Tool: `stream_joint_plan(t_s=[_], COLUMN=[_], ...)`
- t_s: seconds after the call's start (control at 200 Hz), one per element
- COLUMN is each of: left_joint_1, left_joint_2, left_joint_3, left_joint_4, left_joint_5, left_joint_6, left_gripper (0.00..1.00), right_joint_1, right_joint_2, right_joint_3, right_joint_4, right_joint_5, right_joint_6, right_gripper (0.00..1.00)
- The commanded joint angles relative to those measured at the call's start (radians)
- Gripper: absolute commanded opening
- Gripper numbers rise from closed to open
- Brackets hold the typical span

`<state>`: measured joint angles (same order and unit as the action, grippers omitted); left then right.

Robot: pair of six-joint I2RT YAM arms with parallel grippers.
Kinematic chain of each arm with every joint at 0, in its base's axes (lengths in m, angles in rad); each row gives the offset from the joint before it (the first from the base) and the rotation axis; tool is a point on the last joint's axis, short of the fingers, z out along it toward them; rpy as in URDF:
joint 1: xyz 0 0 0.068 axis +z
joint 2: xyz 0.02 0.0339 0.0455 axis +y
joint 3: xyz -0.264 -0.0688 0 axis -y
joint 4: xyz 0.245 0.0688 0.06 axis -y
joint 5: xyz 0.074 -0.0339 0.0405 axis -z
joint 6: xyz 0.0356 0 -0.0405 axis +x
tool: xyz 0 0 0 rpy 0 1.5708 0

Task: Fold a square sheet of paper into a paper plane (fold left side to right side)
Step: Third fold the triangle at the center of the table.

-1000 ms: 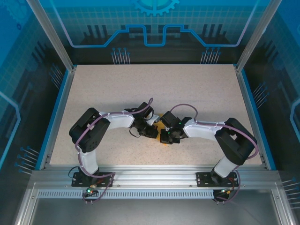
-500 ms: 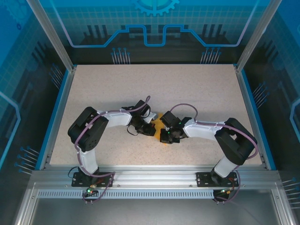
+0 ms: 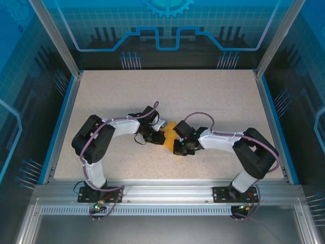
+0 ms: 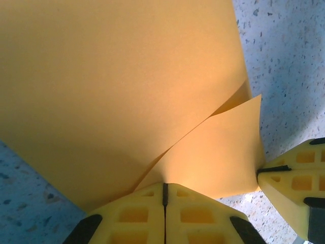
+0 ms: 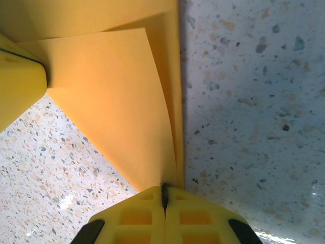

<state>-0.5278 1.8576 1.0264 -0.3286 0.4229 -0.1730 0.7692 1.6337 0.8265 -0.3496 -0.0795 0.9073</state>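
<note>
Over the last second the left arm (image 3: 122, 127) had drawn its wrist back toward the far left, so more of the orange sheet of paper (image 3: 169, 136) showed between the two wrists than before, while the right arm (image 3: 223, 140) had kept its place. Nearest me, both arms rose from a metal rail (image 3: 162, 189) at the near edge of the speckled table (image 3: 213, 96) and bent inward until they met around the middle. There the sheet sat low over the table, a little nearer than its centre. It was folded so that one layer lay over another, with a loose flap lifting apart from the layer beneath. The right gripper (image 5: 164, 192) was closed tight, its yellow jaws pressed together on the tip where a straight folded edge and the flap ran in. The left gripper (image 4: 164, 189), just to the left and slightly farther off, was likewise pinched on the paper, its jaws meeting at the point where the two layers came together. From each wrist I could see the other gripper's yellow finger nipping a corner of the same flap, so the two stood close beside one another with only paper between. Beyond them the table ran on to a blue-lit back wall (image 3: 162, 30).
</note>
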Motion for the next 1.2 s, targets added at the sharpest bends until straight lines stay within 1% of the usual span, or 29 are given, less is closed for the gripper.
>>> stream_joint_plan(t_s=[0.0,0.225,0.52,0.675,0.78,0.85,0.915,0.96,1.025,1.11,1.195], left_joint_1=[0.041,0.072,0.105,0.13,0.137,0.139,0.14,0.14,0.142,0.142,0.142], left_joint_2=[-0.004,-0.001,-0.003,-0.043,-0.094,-0.139,-0.181,-0.206,-0.241,-0.307,-0.364], left_joint_3=[0.008,0.007,0.049,0.045,0.032,0.021,0.006,-0.004,-0.028,-0.101,-0.165], left_joint_4=[-0.05,-0.054,-0.085,-0.093,-0.087,-0.085,-0.086,-0.087,-0.083,-0.029,0.001], left_joint_5=[-0.163,-0.18,-0.199,-0.195,-0.172,-0.157,-0.156,-0.156,-0.145,-0.107,-0.091], left_joint_6=[0.044,0.053,0.067,0.059,0.028,-0.009,-0.07,-0.124,-0.207,-0.319,-0.398], left_gripper=[0.07,0.07,0.09,0.1,0.15,0.17,0.24,0.29,0.32,0.39,0.43], right_joint_1=[-0.01,-0.009,-0.008,-0.008,-0.006,-0.004,-0.002,-0.001,-0.003,-0.022,-0.06], right_joint_2=[0.043,0.041,0.034,0.025,-0.001,-0.034,-0.072,-0.1,-0.141,-0.192,-0.225], right_joint_3=[-0.033,-0.033,-0.046,-0.046,-0.052,-0.045,-0.032,-0.021,-0.005,0.009,0.01], right_joint_4=[-0.141,-0.147,-0.14,-0.117,-0.039,0.006,0.027,0.022,-0.009,-0.043,-0.044], right_joint_5=[0.022,0.023,0.016,0.011,-0.013,-0.017,-0.009,0.01,0.053,0.092,0.092], right_joint_6=[-0.012,-0.015,-0.016,-0.024,-0.042,-0.067,-0.1,-0.13,-0.176,-0.245,-0.337], right_gripper=[0.0,0.0,0.0,0.0,0.0,0.0,0.0,0.07,0.17,0.27,0.39])
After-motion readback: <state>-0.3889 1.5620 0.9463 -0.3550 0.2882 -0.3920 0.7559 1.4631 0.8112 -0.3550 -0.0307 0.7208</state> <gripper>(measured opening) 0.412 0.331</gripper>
